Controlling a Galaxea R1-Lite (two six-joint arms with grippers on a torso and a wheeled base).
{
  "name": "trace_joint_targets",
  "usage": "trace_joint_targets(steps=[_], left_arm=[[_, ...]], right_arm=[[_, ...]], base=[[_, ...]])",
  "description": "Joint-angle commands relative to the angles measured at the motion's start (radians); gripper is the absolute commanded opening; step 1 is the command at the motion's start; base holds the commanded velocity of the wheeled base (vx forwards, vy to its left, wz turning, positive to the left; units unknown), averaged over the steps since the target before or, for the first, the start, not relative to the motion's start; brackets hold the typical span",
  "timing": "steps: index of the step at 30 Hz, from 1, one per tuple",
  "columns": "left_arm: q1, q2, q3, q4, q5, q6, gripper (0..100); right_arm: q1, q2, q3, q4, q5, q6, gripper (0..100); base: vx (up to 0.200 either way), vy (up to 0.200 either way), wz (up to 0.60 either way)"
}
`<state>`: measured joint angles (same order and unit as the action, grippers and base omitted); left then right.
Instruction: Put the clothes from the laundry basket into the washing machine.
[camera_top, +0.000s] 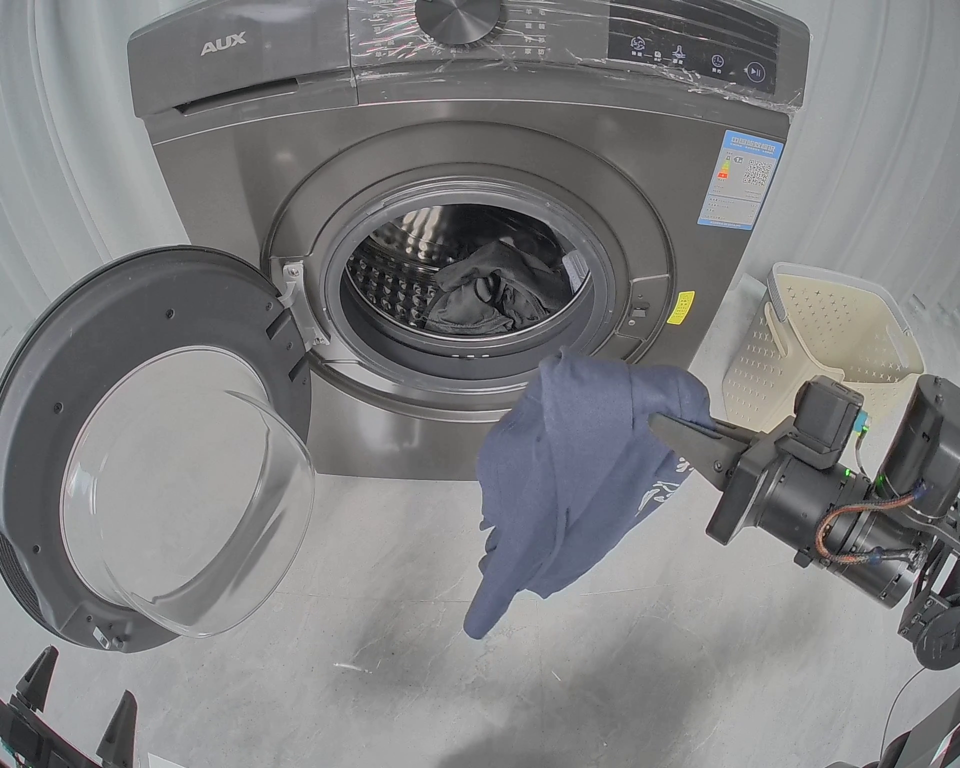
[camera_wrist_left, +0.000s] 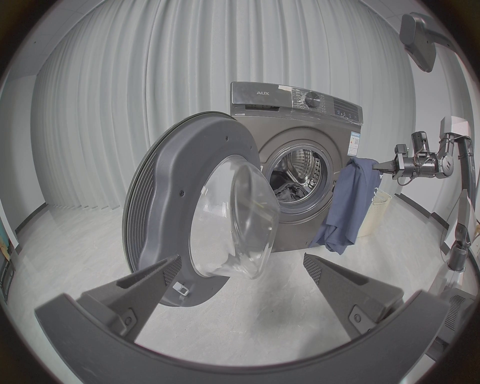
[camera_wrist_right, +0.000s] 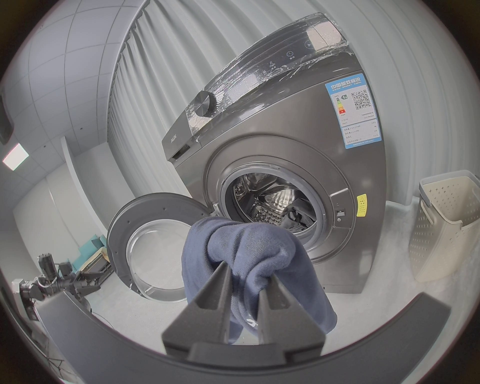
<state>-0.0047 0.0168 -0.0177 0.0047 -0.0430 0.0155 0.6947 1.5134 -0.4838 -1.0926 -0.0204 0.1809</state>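
Presently, my left pincer is raised with its fingers apart, holding nothing. The door of the washing machine is wide open, and a dark garment lies inside. My right pincer is clamped on a blue garment hanging before the opening, clear of the floor. The laundry basket stands rightmost. I judge loading is in hand. Next, the cloth must go through the opening before release.
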Motion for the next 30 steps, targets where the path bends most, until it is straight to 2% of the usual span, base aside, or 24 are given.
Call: trace_joint_targets(steps=[1, 8, 11, 13, 16, 21, 23, 25, 27, 30], left_arm=[[0.0, -0.012, 0.016, 0.0, 0.0, 0.0, 100], [0.002, -0.012, 0.016, 0.0, 0.0, 0.001, 100], [0.002, -0.014, 0.016, 0.0, 0.0, 0.001, 100], [0.002, -0.014, 0.016, 0.0, 0.0, 0.001, 100], [0.002, -0.014, 0.016, 0.0, 0.0, 0.003, 100], [0.005, -0.015, 0.016, -0.002, 0.0, 0.003, 100], [0.005, -0.017, 0.018, -0.011, -0.003, 0.021, 100], [0.005, -0.017, 0.007, -0.037, -0.003, 0.024, 100], [0.006, 0.009, -0.127, -0.092, -0.078, 0.017, 100], [-0.006, 0.117, -0.214, -0.08, -0.239, 0.014, 100]], right_arm=[[0.011, 0.005, -0.015, 0.0, -0.006, 0.011, 0], [0.022, 0.044, -0.038, -0.001, -0.006, 0.012, 0], [0.034, 0.065, -0.067, -0.004, 0.0, 0.014, 0], [0.066, 0.091, -0.108, -0.038, 0.0, 0.037, 0], [0.071, 0.142, -0.134, -0.09, -0.006, 0.055, 0], [0.062, 0.215, -0.167, -0.125, -0.012, 0.055, 0], [0.062, 0.231, -0.18, -0.133, -0.035, 0.055, 0], [0.062, 0.232, -0.188, -0.138, -0.056, 0.055, 0], [0.062, 0.234, -0.196, -0.138, -0.062, 0.055, 0], [0.063, 0.235, -0.2, -0.138, -0.062, 0.055, 0]], base=[[0.0, 0.0, 0.0], [0.0, -0.171, 0.0], [0.0, 0.0, 0.0], [0.0, 0.0, 0.0], [0.0, 0.0, 0.0], [0.0, 0.0, 0.0], [0.0, 0.0, 0.0], [0.0, 0.0, 0.0], [0.0, 0.0, 0.0], [0.0, 0.0, 0.0]])
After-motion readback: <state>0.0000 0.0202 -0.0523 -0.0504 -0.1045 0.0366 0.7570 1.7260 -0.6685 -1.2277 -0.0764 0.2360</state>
